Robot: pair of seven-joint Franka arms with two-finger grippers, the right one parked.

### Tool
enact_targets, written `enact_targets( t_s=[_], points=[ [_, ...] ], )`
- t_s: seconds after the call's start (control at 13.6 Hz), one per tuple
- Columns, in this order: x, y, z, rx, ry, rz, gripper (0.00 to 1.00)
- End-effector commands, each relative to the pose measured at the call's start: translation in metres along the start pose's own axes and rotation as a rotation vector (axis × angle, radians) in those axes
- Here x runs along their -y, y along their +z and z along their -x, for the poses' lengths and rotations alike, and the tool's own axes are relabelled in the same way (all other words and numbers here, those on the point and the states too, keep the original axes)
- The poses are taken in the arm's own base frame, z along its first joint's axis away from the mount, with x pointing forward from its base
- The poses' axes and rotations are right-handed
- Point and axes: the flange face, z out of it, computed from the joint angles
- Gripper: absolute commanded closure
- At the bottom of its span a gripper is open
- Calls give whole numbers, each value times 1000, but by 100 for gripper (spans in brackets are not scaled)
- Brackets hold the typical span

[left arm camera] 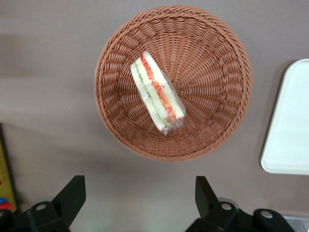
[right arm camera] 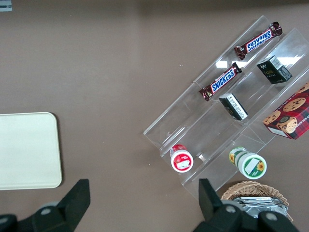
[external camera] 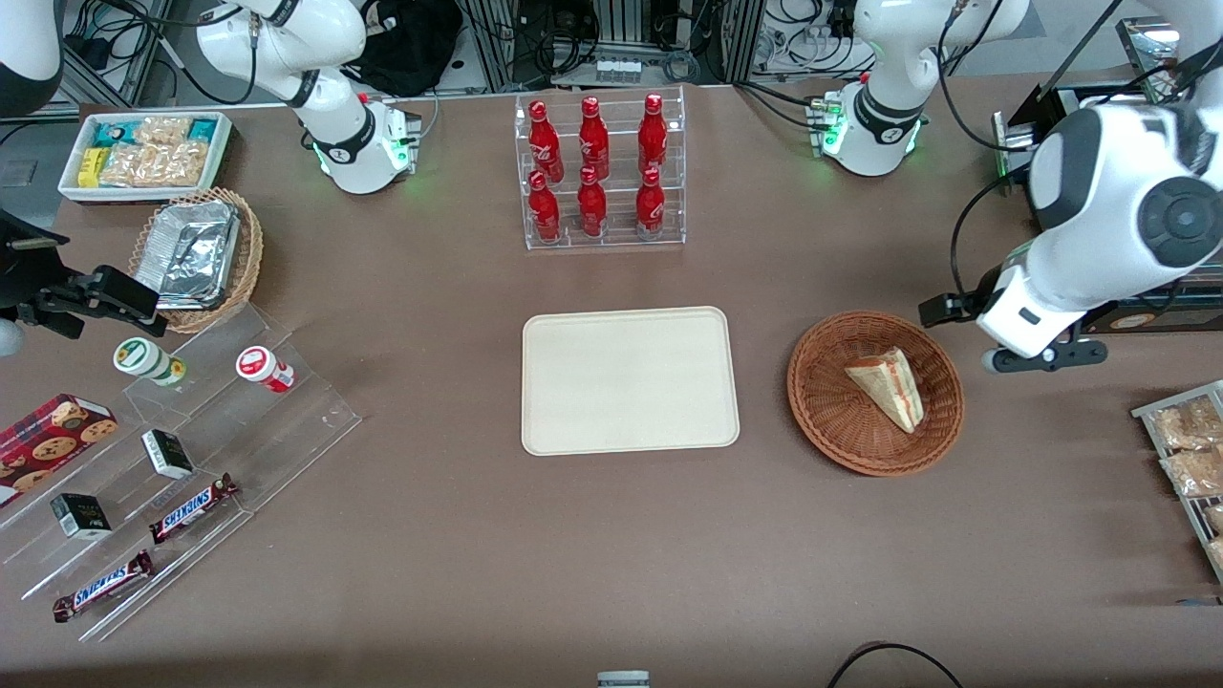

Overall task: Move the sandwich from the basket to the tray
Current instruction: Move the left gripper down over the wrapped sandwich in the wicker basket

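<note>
The sandwich, a pale wedge with a red-orange and green filling stripe, lies in clear wrap in the round reddish-brown basket. The cream tray lies flat beside the basket, toward the parked arm's end, with nothing on it. My left gripper hovers above the table just outside the basket's rim, toward the working arm's end. In the left wrist view the gripper is open wide and empty, short of the basket, with the sandwich inside it and a tray edge showing.
A clear rack of red bottles stands farther from the front camera than the tray. A tan basket of foil containers, a white snack bin and a clear stepped stand with candy bars lie toward the parked arm's end. Bagged snacks lie near the working arm.
</note>
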Motion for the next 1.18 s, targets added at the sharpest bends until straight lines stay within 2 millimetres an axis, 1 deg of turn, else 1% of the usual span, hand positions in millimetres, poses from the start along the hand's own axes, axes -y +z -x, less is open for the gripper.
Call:
enact_targets(
  t_s=[0.0, 0.22, 0.3, 0.37, 0.44, 0.59, 0.74, 0.89, 1.11],
  points=[
    [-8, 28, 9, -47, -11, 3, 0],
    [-7, 58, 10, -92, -19, 15, 0],
    [-7, 70, 11, -116, -53, 21, 0],
    [-9, 77, 12, -139, -94, 30, 0],
    [-8, 81, 10, -144, -146, 36, 0],
    [-21, 87, 10, -149, -233, 46, 0],
    [-33, 97, 10, -163, -349, 63, 0],
    [-34, 108, 11, -175, -417, 77, 0],
    [-34, 128, 6, -154, -519, 82, 0]
  ],
)
